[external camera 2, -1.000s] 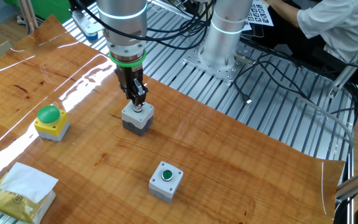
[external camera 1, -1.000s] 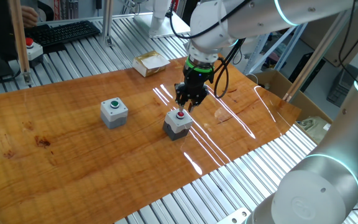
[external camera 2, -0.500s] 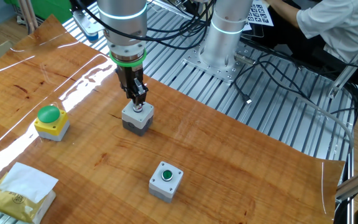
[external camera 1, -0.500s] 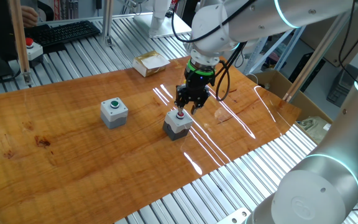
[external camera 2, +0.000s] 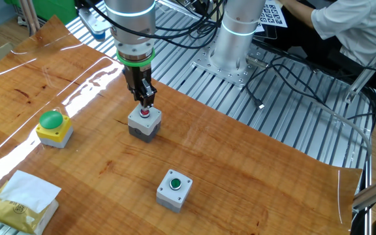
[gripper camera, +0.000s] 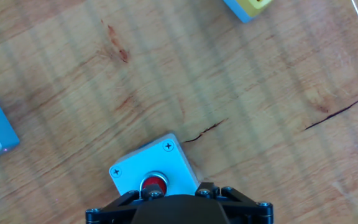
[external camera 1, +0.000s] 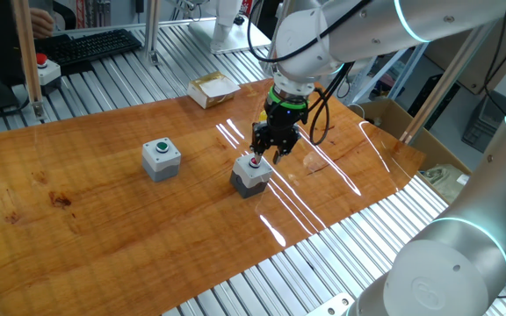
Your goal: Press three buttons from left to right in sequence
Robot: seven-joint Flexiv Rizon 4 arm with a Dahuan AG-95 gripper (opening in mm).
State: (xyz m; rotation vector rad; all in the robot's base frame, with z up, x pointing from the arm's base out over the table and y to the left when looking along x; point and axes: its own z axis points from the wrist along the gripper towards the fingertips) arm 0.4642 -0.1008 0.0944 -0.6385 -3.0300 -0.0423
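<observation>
On the glossy wooden surface [external camera 2: 253, 170], the light grey cube box with the green cap [external camera 2: 174, 189] sits nearest in the other fixed view. Behind it stands the dark grey cube box with the red cap [external camera 2: 144, 121] — the black pincer [external camera 2: 144, 102] has lifted just off that cap since 0.5 s ago; its fingers are partly spread. Further left sits the yellow cube box with the green dome [external camera 2: 53, 128].

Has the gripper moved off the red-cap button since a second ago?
Yes. The gripper has lifted slightly above the dark grey box; its red cap now shows.
</observation>
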